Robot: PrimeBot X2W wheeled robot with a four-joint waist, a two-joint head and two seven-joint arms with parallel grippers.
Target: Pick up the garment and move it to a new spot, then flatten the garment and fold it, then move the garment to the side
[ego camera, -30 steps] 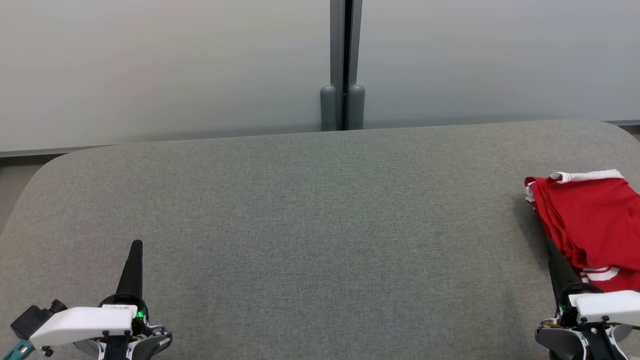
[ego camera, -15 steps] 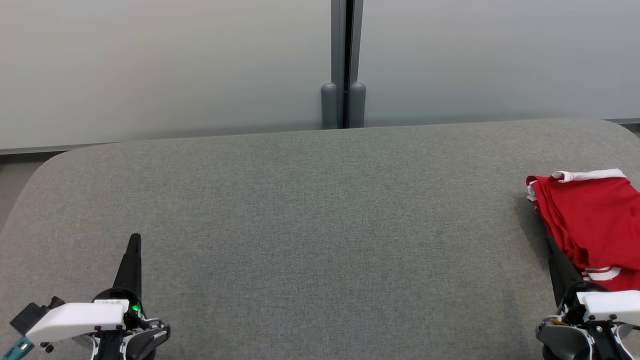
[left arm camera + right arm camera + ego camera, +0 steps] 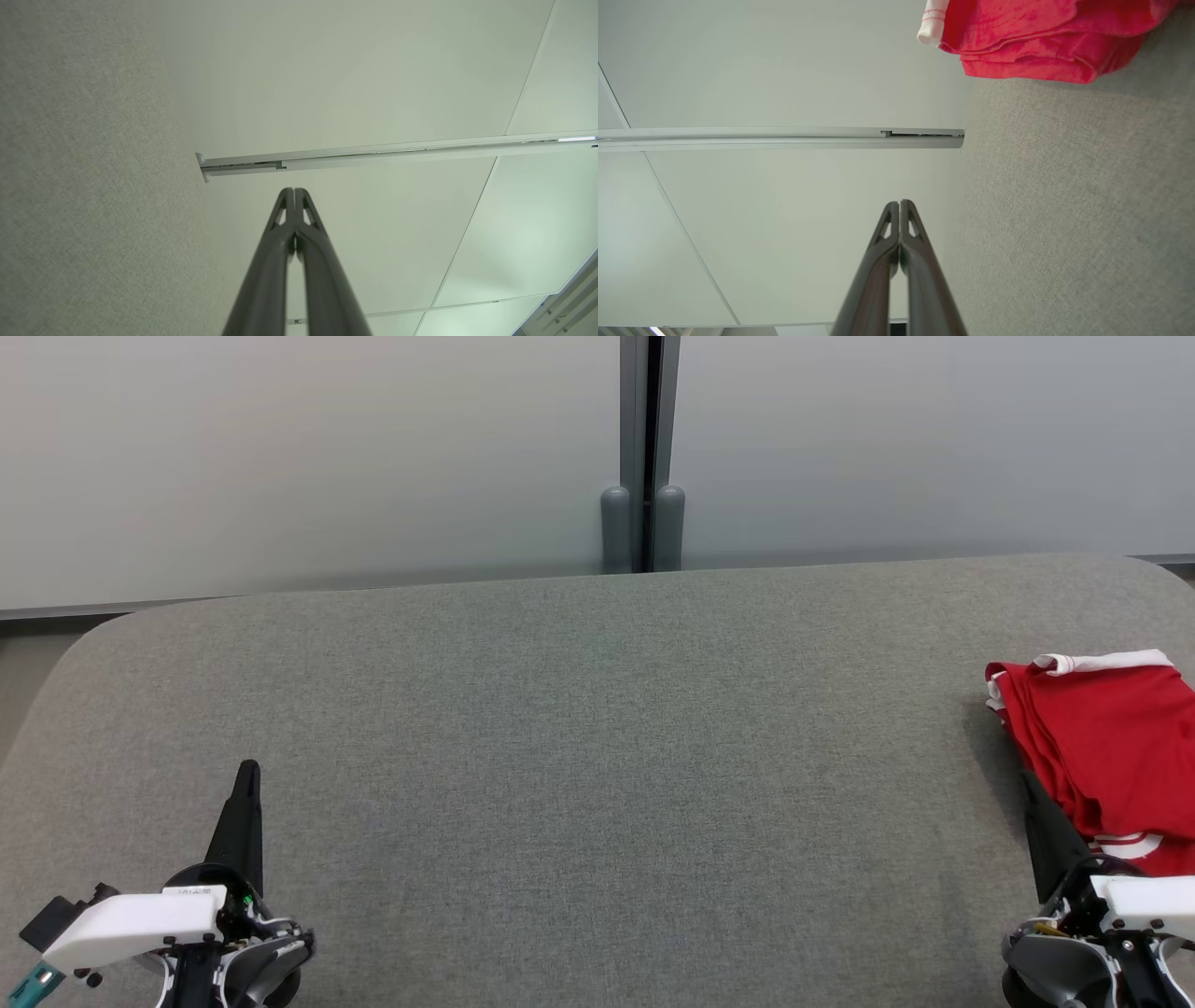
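Observation:
The garment (image 3: 1106, 747) is red with white trim, folded into a stack at the right edge of the grey padded table (image 3: 597, 756); in the right wrist view the garment (image 3: 1041, 42) lies at the top. My right gripper (image 3: 1029, 782) stands just left of the stack's near corner, shut and holding nothing, its fingertips (image 3: 900, 205) pressed together. At the lower left my left gripper (image 3: 247, 770) rests above the table, shut and holding nothing, fingers (image 3: 294, 192) closed.
Frosted wall panels with a grey vertical post (image 3: 641, 457) rise behind the table's far edge. The table's rounded corners show at far left and far right. Bare grey fabric spreads between the two grippers.
The whole head picture has shifted slightly, so the camera moved. Both grippers sit a little higher and farther from centre in it; the garment has stayed put.

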